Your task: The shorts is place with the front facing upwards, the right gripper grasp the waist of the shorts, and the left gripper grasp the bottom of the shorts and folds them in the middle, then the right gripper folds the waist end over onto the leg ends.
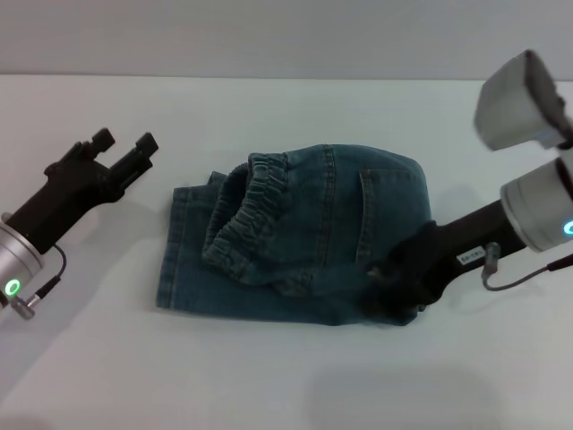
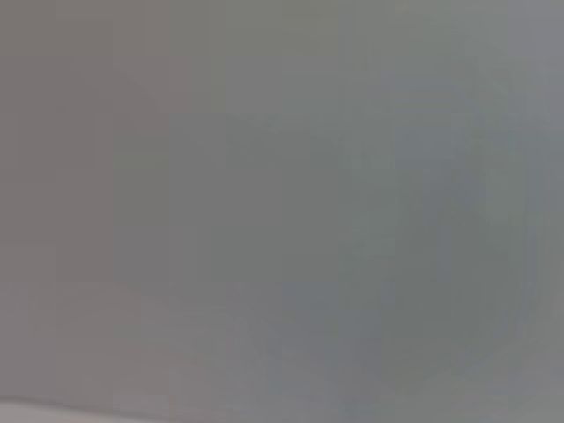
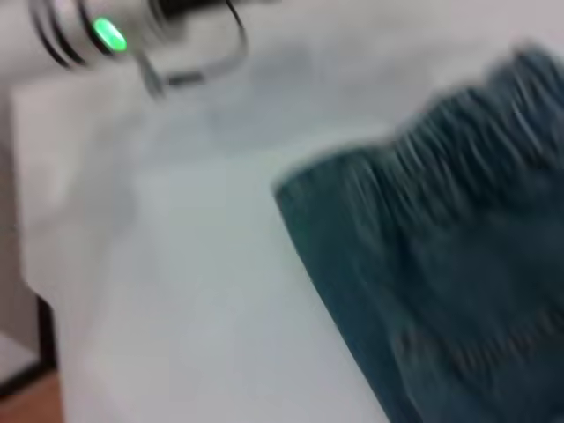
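The blue-green denim shorts (image 1: 304, 237) lie folded on the white table (image 1: 269, 376). Their ruched waist (image 1: 240, 213) rests on top, left of centre, short of the straight leg hems (image 1: 172, 246) at the left edge. My right gripper (image 1: 394, 282) is moving just above the shorts' lower right part, its black stem reaching in from the right. To the far left of the shorts my left gripper (image 1: 125, 145) hangs open and holds nothing. The right wrist view shows the shorts (image 3: 441, 264) blurred. The left wrist view shows only a blank grey surface.
The table's far edge (image 1: 269, 77) runs across the back. The left arm's silver wrist with its green light (image 3: 106, 35) shows far off in the right wrist view. Bare table lies in front of the shorts and to either side.
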{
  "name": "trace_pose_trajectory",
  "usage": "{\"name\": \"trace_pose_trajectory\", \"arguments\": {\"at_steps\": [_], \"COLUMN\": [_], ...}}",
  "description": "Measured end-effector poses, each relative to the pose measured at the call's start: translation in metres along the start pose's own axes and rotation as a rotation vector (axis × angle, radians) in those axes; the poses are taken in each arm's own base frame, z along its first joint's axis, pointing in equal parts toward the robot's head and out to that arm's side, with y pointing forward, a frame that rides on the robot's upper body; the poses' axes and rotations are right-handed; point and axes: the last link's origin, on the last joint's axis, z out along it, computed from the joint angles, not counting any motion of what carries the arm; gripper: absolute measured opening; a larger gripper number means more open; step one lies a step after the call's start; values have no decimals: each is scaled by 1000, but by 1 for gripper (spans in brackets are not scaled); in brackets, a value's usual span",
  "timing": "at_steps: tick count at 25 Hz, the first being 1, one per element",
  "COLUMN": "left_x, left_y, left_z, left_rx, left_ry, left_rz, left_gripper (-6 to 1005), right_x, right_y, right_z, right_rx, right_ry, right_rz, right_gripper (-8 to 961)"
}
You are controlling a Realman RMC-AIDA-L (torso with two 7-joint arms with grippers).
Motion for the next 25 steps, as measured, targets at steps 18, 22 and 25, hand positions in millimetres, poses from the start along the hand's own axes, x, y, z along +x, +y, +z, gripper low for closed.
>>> {"name": "trace_pose_trajectory", "arguments": {"at_steps": [18, 22, 25], "left_x": [4, 2, 1], "left_y": [18, 15, 13], "left_z": [5, 0, -4], "left_rx": [-80, -64, -45], "left_ry": [59, 64, 68], "left_rz": [-33, -32, -34], "left_gripper": [809, 809, 809], "right_x": [81, 123, 146], "right_y": [-31, -42, -43], "right_z": [-91, -102, -107], "right_rx": [569, 959, 1181], "right_ry": [-1077, -1245, -1276], "right_rz": [-218, -159, -99], "right_gripper": [549, 549, 549]}}
